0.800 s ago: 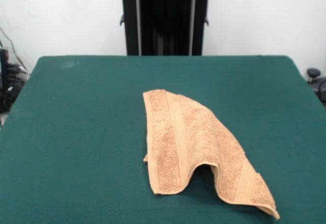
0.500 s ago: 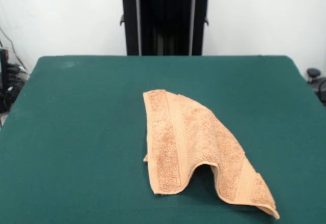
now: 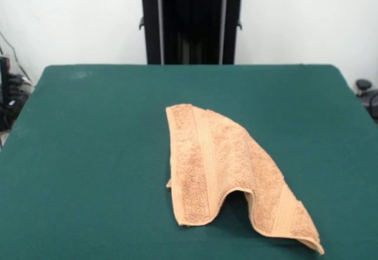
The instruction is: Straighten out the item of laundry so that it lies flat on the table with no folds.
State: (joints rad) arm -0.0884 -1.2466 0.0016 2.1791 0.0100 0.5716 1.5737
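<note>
The orange-tan terry towel (image 3: pixel 227 168) lies on the dark green table (image 3: pixel 94 148), a little right of the middle and toward the near edge. It is folded over on itself. A flat woven band runs along its left part. Its near edge arches up in a raised hump, and one corner reaches toward the near right. The gripper and the arm are out of view.
The robot's black pedestal (image 3: pixel 192 20) stands at the table's far side, top centre. Cables and dark gear lie off the left edge (image 3: pixel 9 94). A small dark object sits off the right edge (image 3: pixel 365 88).
</note>
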